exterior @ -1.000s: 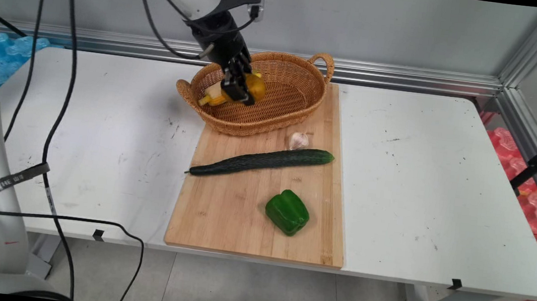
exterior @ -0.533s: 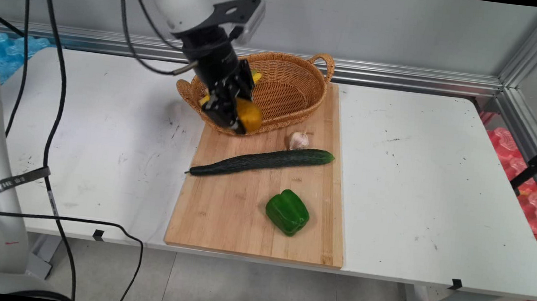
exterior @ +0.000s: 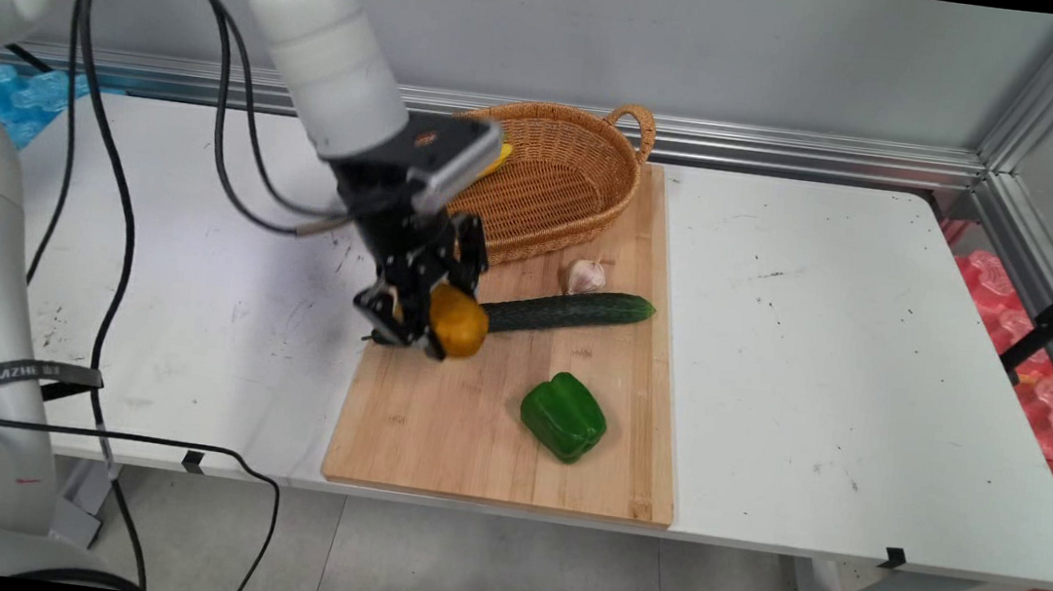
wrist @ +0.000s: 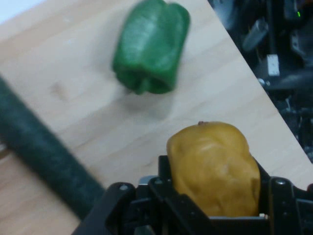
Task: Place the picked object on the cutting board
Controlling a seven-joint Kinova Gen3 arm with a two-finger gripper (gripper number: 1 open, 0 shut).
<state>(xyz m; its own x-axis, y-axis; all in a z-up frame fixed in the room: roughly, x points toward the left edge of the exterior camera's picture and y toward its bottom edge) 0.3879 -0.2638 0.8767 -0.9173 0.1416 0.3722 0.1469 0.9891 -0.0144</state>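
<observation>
Gripping a yellow-orange fruit (exterior: pixel 459 322), the tool (exterior: pixel 430 325) hangs over the left part of the wooden cutting board (exterior: pixel 435 423), its fingers closed on the fruit's sides. In the main view, the fruit sits in front of the left end of the dark green cucumber (exterior: pixel 574 309), which lies across the board. A garlic bulb (exterior: pixel 585 275) rests just behind the cucumber, and a green bell pepper (exterior: pixel 564 417) lies nearer the front edge. A wicker basket (exterior: pixel 567 187) stands at the board's far end, with something yellow showing inside beside the arm. The board lies on the white bench (exterior: pixel 822 366).

In the hand view, the fruit (wrist: pixel 215 169) is clamped in the black tool (wrist: pixel 212 196). The pepper (wrist: pixel 151 46) lies beyond it on the board (wrist: pixel 122 127), and the cucumber (wrist: pixel 44 156) crosses at left.
</observation>
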